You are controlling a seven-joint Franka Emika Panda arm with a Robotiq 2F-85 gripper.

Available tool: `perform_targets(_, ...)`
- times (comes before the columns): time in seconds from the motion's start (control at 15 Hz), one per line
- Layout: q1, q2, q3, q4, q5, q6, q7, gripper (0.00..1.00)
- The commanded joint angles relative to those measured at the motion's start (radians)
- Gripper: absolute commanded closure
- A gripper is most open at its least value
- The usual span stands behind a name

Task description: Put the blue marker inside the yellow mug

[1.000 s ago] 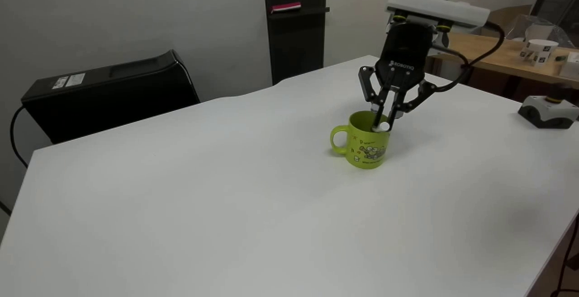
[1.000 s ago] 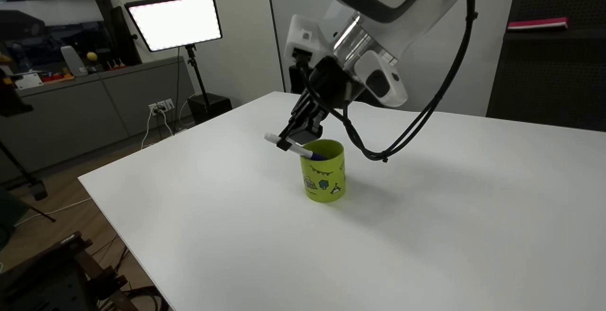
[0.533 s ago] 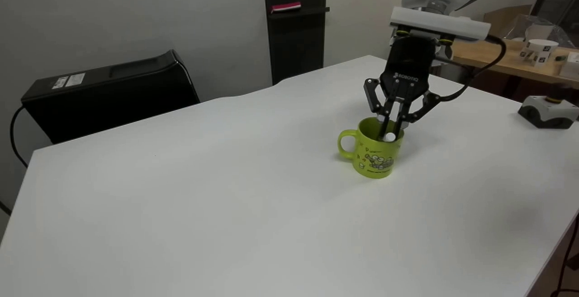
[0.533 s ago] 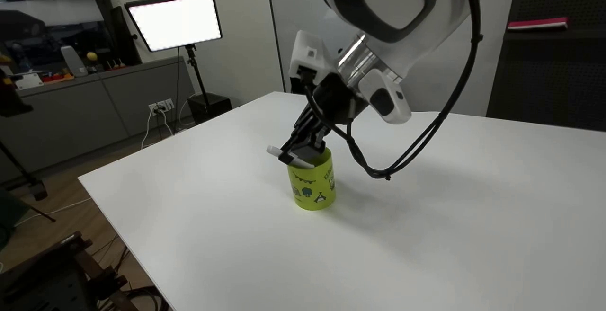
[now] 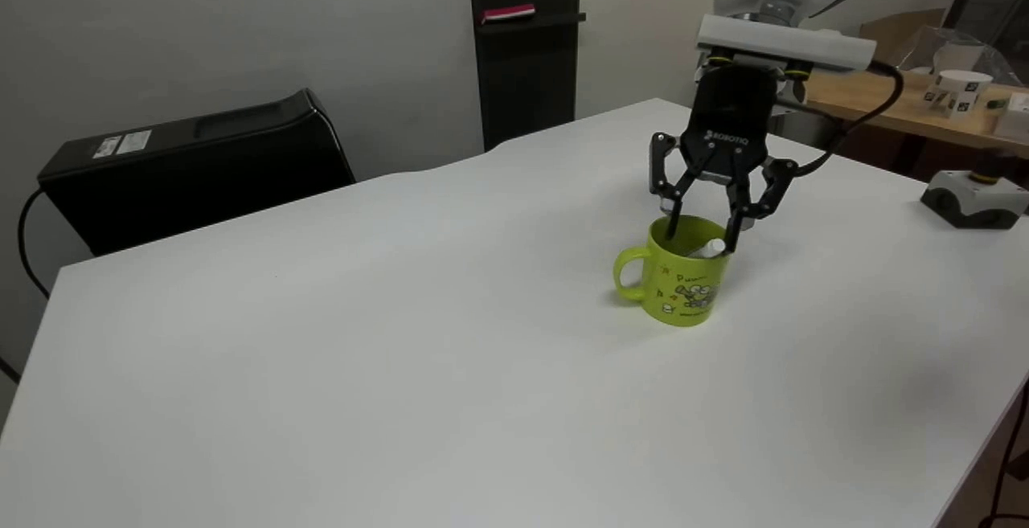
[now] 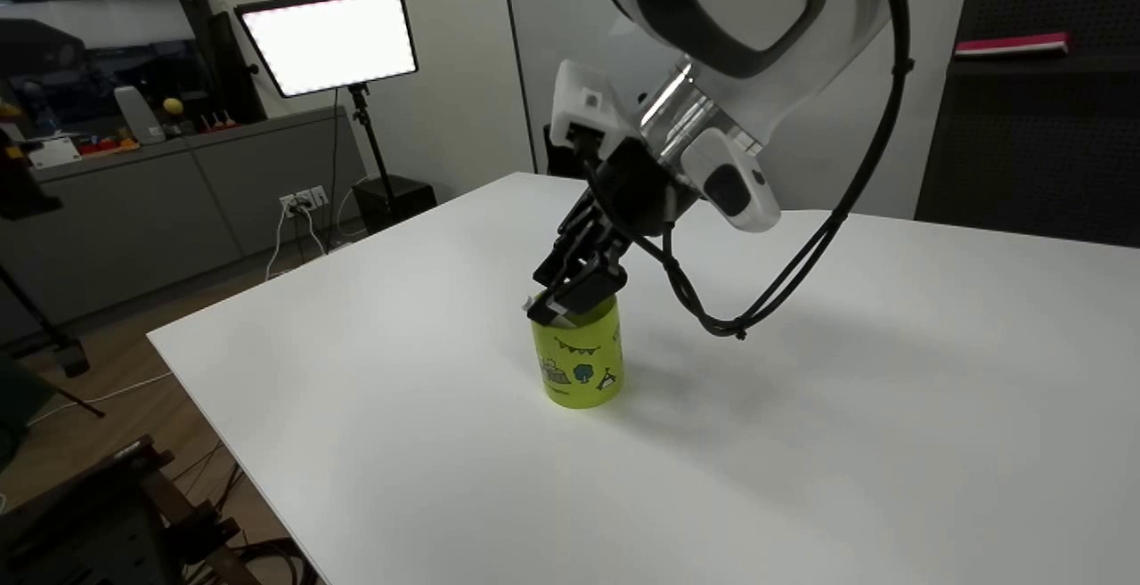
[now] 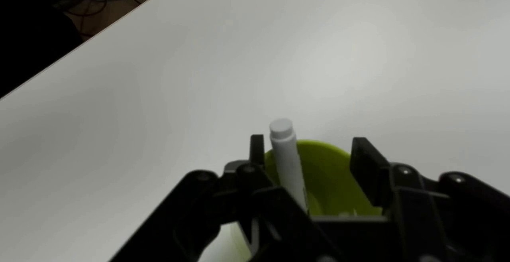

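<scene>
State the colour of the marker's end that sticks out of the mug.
White; the marker's end shows best in the wrist view.

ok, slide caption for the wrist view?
Open pincer astride the marker, which is partly inside the yellow mug, white end sticking out.

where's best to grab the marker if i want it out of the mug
I'd grip the marker near its white end, coming from above. That end slants up out of the yellow mug, while the rest runs down inside, likely harder to reach. The open hand straddles it in the wrist view.
</scene>
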Motion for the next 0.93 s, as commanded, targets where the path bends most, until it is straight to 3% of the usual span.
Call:
perform_targets(0.0, 0.025, -0.015, -0.004, 0.015, -0.069, -0.005, 0.025, 0.11)
perform_targets(0.13, 0.036, -0.033, 0.002, 0.019, -0.106, -0.008, 0.034, 0.01)
perform_targets(0.47, 0.083, -0.116, 0.012, 0.013, -0.205, -0.007, 0.045, 0.0)
perform_targets(0.87, 0.147, -0.342, 0.062, -0.08, -0.317, 0.032, -0.042, 0.0)
